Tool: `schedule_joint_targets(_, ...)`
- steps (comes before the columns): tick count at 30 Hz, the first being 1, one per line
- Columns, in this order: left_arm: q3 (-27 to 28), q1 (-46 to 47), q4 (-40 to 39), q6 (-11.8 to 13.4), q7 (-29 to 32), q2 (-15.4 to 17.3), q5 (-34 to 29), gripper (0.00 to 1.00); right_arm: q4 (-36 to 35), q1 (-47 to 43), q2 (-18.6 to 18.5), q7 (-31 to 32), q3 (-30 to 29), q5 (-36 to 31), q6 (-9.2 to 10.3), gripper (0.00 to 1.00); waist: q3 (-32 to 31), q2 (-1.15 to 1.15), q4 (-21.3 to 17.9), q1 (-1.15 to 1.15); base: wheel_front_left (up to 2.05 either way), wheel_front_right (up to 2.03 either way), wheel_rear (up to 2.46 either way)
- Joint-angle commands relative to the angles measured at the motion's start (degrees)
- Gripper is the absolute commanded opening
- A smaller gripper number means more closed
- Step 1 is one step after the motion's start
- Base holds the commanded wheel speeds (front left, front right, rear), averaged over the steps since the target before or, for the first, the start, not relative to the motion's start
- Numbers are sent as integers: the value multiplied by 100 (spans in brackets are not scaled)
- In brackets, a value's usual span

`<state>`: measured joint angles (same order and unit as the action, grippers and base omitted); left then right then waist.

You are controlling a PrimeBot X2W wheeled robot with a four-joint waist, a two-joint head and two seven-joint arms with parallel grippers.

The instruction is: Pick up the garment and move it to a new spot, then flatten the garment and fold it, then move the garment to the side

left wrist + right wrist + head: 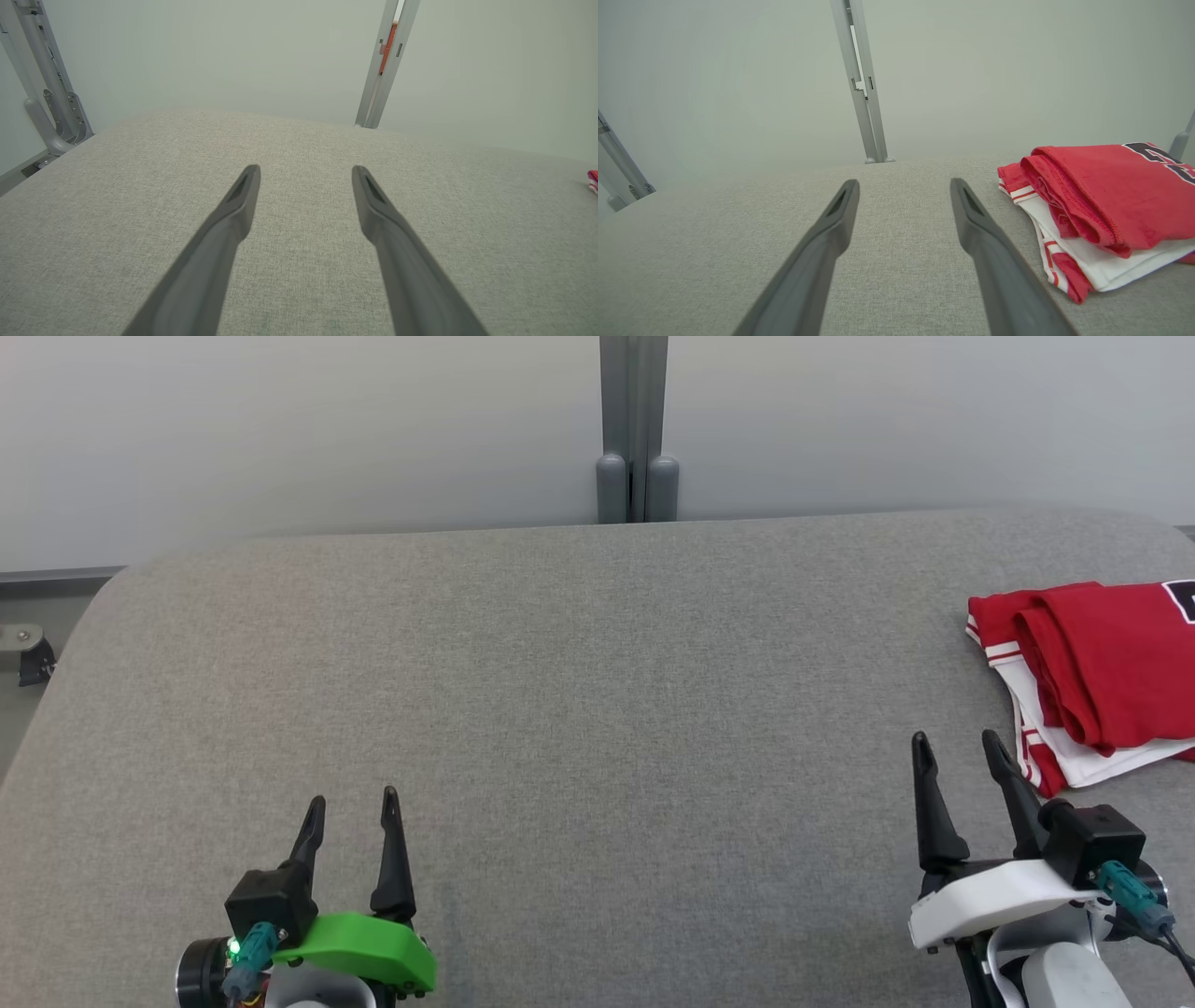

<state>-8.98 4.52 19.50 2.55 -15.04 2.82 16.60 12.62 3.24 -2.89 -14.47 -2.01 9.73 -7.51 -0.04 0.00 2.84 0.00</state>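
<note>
Currently, the folded red-and-white fabric garment [1102,663] lies at the far right of the grey fabric-covered table [579,691], partly cut off by the head view's edge; the green-housed left gripper [354,795] is at the lower left, fingers spread and empty; the white-housed right gripper [955,736] is just beside the garment's near corner, fingers likewise spread, grasping nothing.

Garment [1106,663]: red jersey with white panels and red stripes, dark lettering partly visible on top, folded into a compact stack. It lies flat at the right side of the grey fabric surface [560,709], red layer over white, cut off by the head view's right edge.
</note>
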Motion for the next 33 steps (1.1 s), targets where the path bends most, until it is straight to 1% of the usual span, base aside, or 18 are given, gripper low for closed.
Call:
schedule_joint_targets(1, -3, -62, -51, 36, -17, 17, -2, 100, -52, -105, -5, -17, 53, 49, 4, 100, -10, 0, -1, 0, 0, 0, 0)
schedule_joint_targets(10, -129, -84, -39, 46, -17, 17, 50, 100, -114, -178, -5, 19, 191, 124, 4, 100, -25, 0, -45, 0, 0, 0, 0)
schedule_joint_targets(21, -147, -40, -92, 56, -17, 17, 70, 100, -116, -179, -5, 11, 225, 222, 4, 100, -13, 0, -38, 0, 0, 0, 0)
schedule_joint_targets(22, -152, -20, -94, 26, 1, 0, 56, 0, -101, -145, 2, 25, 231, 180, 0, 0, -12, 0, -38, 0, 0, 0, 0)
schedule_joint_targets(26, -169, -99, 82, 27, 40, -4, 76, 0, 84, -233, 35, 32, 239, 194, -1, 0, -12, 0, -38, 0, 0, 0, 0)
schedule_joint_targets(33, 0, -61, 33, -71, 245, -3, 783, 0, 91, -174, 31, 229, 171, 956, -1, 0, -10, 0, -51, 0, 0, 0, 0)
